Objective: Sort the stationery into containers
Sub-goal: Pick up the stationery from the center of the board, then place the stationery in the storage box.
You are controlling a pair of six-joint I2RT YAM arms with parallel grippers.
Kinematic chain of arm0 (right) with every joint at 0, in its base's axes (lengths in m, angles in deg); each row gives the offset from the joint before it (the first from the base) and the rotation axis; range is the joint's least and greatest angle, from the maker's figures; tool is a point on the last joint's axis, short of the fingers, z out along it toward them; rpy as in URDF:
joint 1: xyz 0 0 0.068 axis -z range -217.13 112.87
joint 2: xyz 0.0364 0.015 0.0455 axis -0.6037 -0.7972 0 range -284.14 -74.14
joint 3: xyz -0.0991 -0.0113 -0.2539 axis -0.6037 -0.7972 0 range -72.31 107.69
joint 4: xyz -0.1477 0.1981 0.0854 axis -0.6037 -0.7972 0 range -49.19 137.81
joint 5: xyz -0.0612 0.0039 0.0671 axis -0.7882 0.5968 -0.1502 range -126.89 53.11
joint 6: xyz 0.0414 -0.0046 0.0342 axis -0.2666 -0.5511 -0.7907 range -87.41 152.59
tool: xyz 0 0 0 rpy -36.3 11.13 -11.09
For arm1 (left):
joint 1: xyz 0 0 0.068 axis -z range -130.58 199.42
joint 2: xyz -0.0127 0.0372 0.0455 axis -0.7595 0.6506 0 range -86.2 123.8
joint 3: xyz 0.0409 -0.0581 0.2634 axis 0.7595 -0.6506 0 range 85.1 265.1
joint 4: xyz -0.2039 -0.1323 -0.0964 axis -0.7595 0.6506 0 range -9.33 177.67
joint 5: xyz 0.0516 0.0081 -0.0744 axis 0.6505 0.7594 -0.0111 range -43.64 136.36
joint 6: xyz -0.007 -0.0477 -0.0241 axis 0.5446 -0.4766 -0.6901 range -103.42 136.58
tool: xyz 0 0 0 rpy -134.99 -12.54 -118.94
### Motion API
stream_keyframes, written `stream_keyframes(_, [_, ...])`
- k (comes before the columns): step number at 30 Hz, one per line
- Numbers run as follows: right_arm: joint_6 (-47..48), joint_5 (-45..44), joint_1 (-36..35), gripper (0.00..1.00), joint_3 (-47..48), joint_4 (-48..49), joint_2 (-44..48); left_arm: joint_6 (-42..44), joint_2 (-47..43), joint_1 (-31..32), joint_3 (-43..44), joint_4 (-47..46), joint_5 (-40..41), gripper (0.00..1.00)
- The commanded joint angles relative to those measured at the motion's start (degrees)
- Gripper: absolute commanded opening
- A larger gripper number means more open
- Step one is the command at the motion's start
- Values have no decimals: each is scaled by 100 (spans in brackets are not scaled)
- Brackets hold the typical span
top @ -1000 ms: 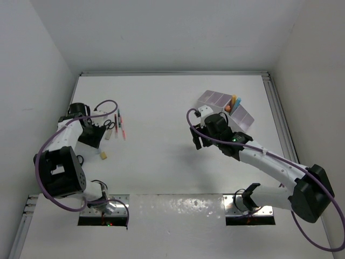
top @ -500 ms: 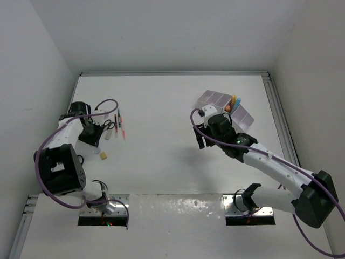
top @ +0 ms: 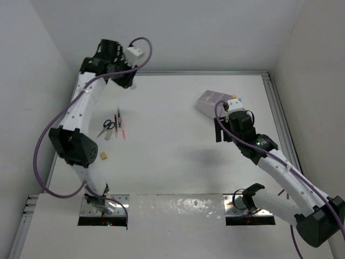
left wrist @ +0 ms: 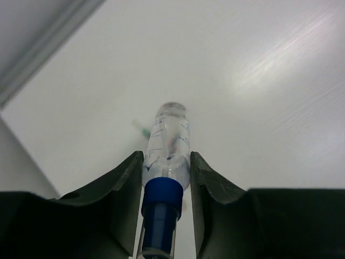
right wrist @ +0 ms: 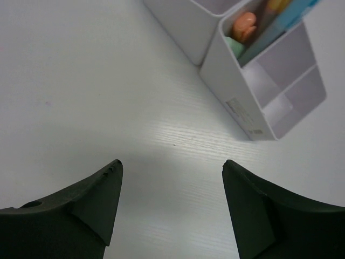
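Found the left gripper [left wrist: 166, 162] lifted well above the far left corner of the table [top: 172, 162], with its jaws pinched on 1 clear bottle [left wrist: 171, 135]. Saw 2 dark fingers [left wrist: 125, 181] pressed against the bottle's sides just above the blue cap [left wrist: 160, 197], with the cap toward the wrist and the rounded bottom pointed away, clear of the white surface. Made out only a faint green smear on the table beyond the bottle, too blurred to name. Found the right gripper [right wrist: 171, 167] hanging over bare table just beside the white organiser [right wrist: 232, 75], with its jaws spread wide and nothing between them. Counted at least 3 pale-lilac compartments [right wrist: 294, 70] in the wrist view, and spotted an orange tip [right wrist: 245, 22], a green tip [right wrist: 233, 47] and a blue-green stick [right wrist: 280, 24] standing together in 1 of them. Placed the organiser at the far right of the table in the top view, partly hidden behind the right wrist. Noted on the table's left side, well apart from both grippers: black-handled scissors [top: 108, 125], thin red pens [top: 121, 125] just beside them, and 1 small tan eraser [top: 102, 156] nearer the arm bases.
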Motion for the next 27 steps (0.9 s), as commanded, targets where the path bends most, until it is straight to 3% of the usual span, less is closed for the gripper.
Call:
stream_keyframes(1, [-316, -480, 227, 73, 209, -525, 276, -506, 987, 886, 1365, 278, -381, 0])
stream_keyframes(3, [-448, -586, 289, 73, 122, -746, 417, -595, 1770, 1519, 2504, 287, -426, 0])
stream_keyframes(5, [-641, -778, 341, 73, 60, -991, 697, -639, 2166, 1932, 2940, 52, -409, 0])
stream_keyframes(9, [-984, -1140, 377, 73, -81, -1475, 1217, -806, 2317, 2855, 2269, -1301, -303, 0])
stream_keyframes(16, [-1468, -1324, 377, 73, -292, -2240, 1990, -1597, 2739, 3199, 2397, -2744, -689, 0])
stream_keyframes(27, [-1239, -1448, 377, 74, -345, -2451, 2158, -1510, 3732, 3823, 2793, -3220, -146, 0])
